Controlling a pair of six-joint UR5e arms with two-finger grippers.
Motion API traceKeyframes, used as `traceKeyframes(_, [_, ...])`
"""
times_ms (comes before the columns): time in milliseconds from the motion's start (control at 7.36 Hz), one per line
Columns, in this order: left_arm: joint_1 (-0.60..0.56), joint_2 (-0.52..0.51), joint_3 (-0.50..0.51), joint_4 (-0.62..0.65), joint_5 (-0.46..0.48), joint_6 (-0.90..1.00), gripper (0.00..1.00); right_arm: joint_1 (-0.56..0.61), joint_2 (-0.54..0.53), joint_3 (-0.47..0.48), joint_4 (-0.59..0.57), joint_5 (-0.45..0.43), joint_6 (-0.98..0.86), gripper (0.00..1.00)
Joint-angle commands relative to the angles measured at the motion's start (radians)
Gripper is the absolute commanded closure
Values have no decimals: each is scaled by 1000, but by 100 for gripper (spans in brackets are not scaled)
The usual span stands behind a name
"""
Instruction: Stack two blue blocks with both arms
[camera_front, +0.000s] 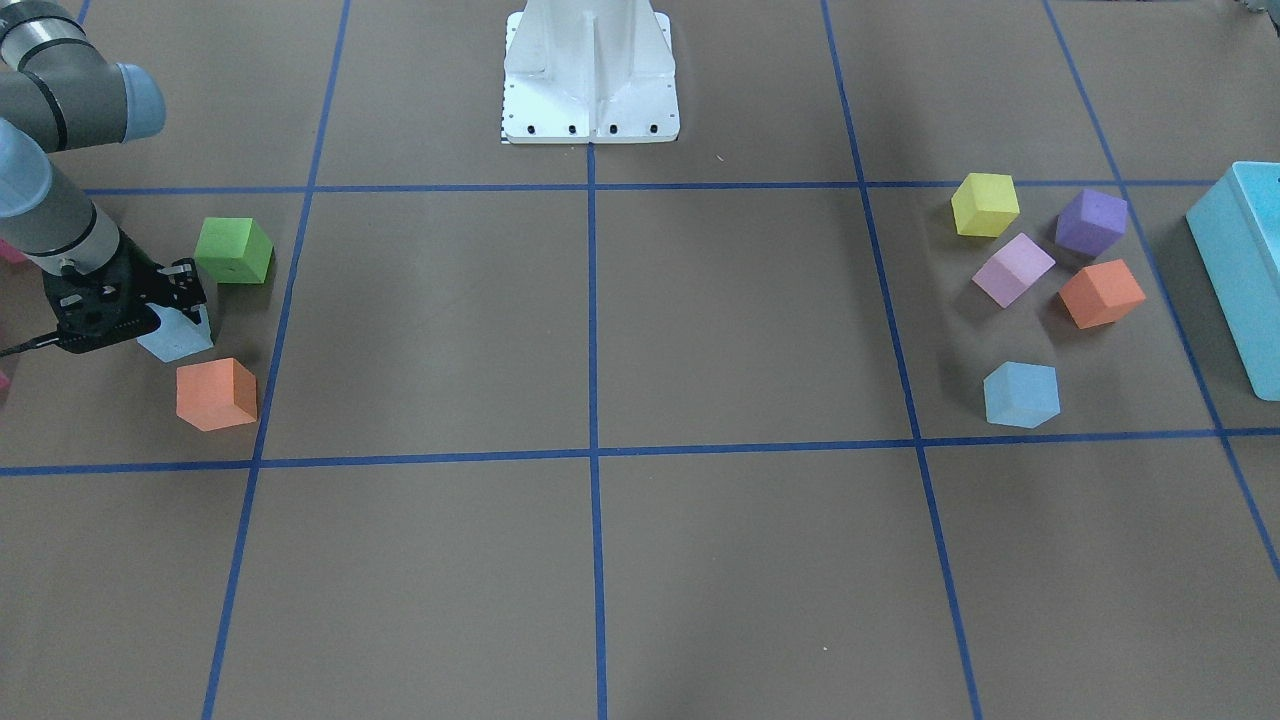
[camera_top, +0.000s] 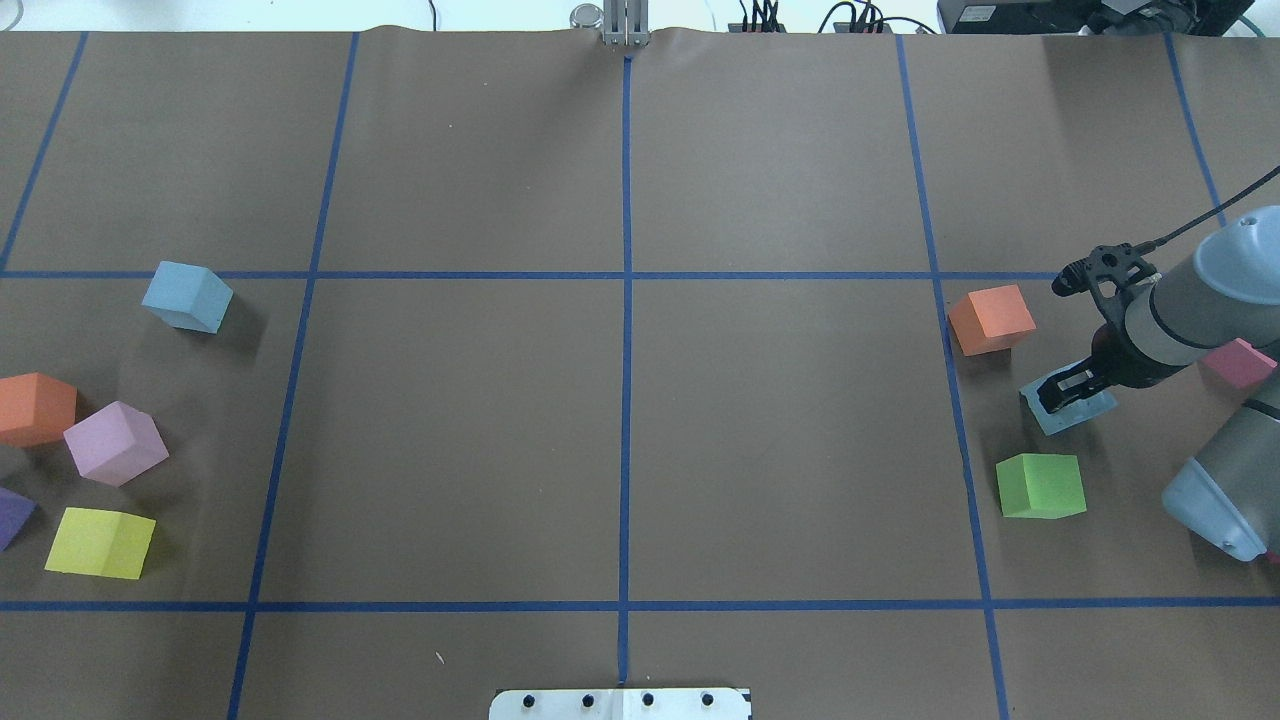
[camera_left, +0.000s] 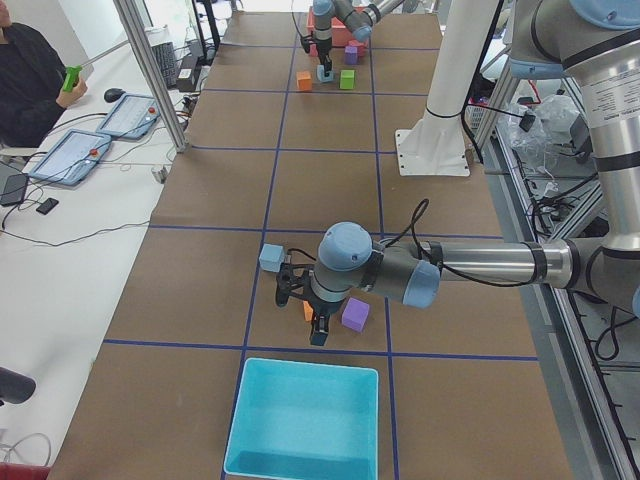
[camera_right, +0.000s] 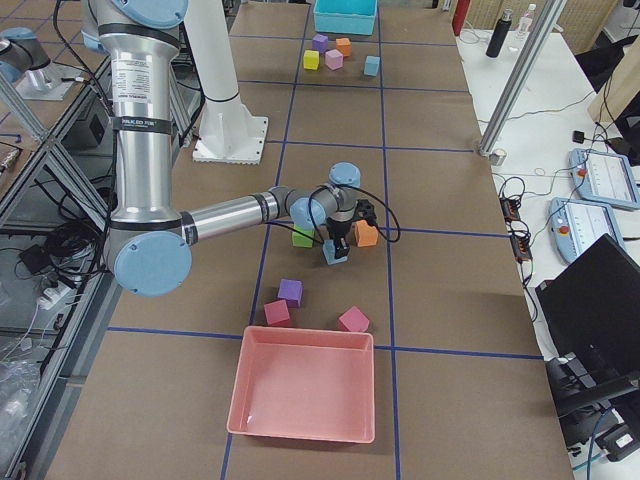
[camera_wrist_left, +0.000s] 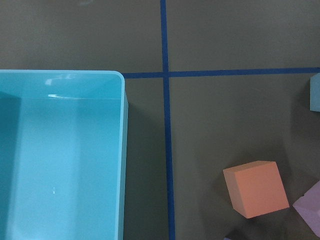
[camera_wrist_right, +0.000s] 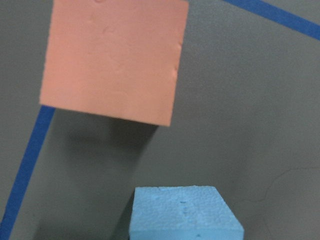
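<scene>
Robot: My left jaws (camera_left: 317, 338) hang high over the table (camera_top: 620, 450), just beside the turquoise box (camera_wrist_left: 123, 150). Only the side camera shows them, so I cannot tell whether they are apart or together.

Operator: And the blue block on that side?

Robot: The left blue block (camera_top: 187, 296) sits alone on the table, apart from the other cubes. My left wrist view shows only a sliver of it at the right edge, beyond the left orange cube (camera_wrist_left: 256, 188). So it lies off to one side of those jaws, not under them.

Operator: Now the right side.

Robot: My right jaws (camera_top: 1062, 392) are down at the right blue block (camera_front: 178, 340). It sits between the right orange cube (camera_top: 991, 318) and the green cube (camera_top: 1041, 485) and touches neither. The jaws seem to straddle it, but I cannot tell whether they press on it or stand just clear.

Operator: What does the next move turn on?

Robot: The gap. The two blocks lie well apart, toward opposite ends of the table, and each is far nearer its own arm. A cube has no long axis to worry about. I judge that the right arm must grip its block and carry it toward the left one, while the left arm handles its own.
</scene>
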Motion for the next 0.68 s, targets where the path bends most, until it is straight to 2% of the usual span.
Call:
traceKeyframes(0, [5, -37, -6, -2, -16, -100, 2, 1, 20, 39, -14, 36, 7, 58])
traceKeyframes(136, [33, -81, -3, 3, -16, -146, 2, 30, 54, 49, -51, 88, 12, 58])
traceKeyframes(272, [91, -133, 7, 5, -14, -217, 2, 57, 129, 55, -141, 108, 12, 58])
traceKeyframes(544, [230, -250, 36, 8, -2, -352, 2, 56, 338, 59, -386, 105, 39, 57])
